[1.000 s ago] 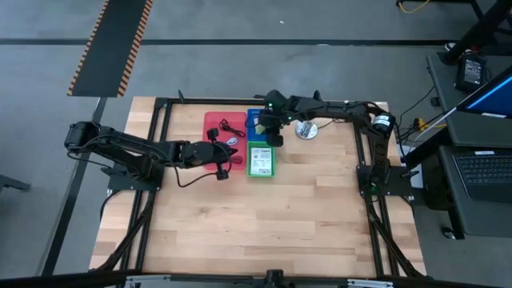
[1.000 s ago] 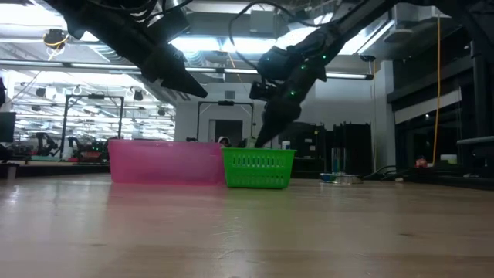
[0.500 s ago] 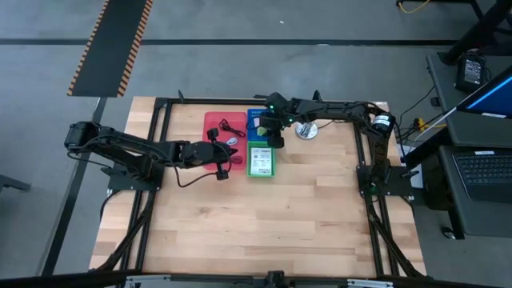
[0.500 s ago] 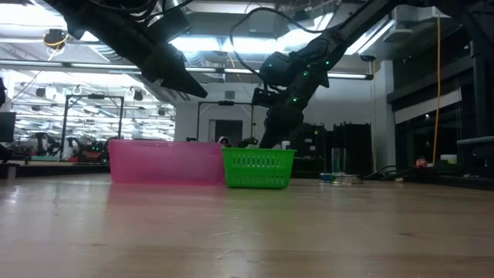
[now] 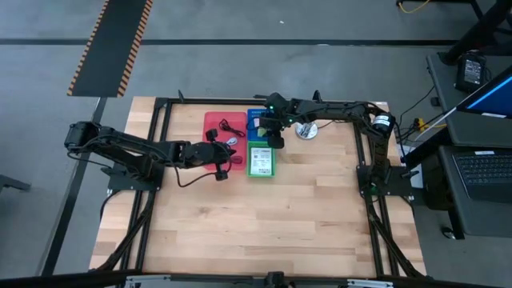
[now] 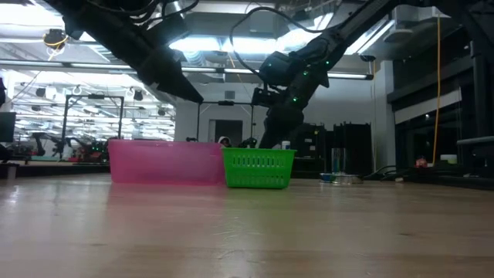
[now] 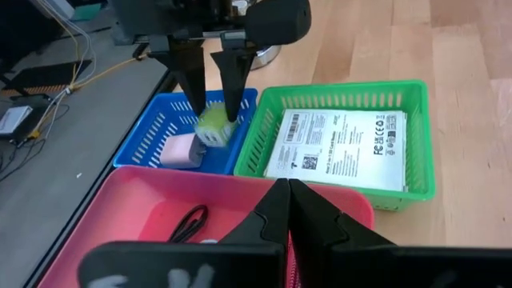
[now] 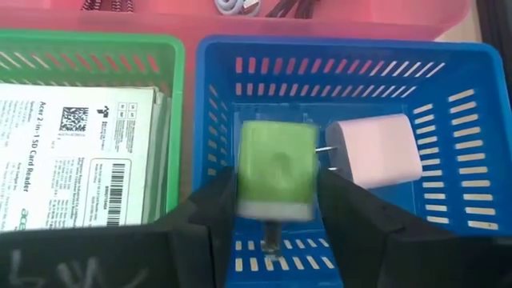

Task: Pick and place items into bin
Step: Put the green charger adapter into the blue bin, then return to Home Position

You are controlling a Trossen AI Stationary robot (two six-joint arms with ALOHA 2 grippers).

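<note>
While inside the blue bin [image 8: 448, 120], green block [image 8: 278, 168] between right gripper [image 8: 272, 210] fingers.

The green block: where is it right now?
The green block is between the opening fingers of the right hand, over the blue basket, beside the pink block.

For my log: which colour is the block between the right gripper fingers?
Light green. The block sits between the right gripper fingers over the blue basket, clearest in the right wrist view.
</note>
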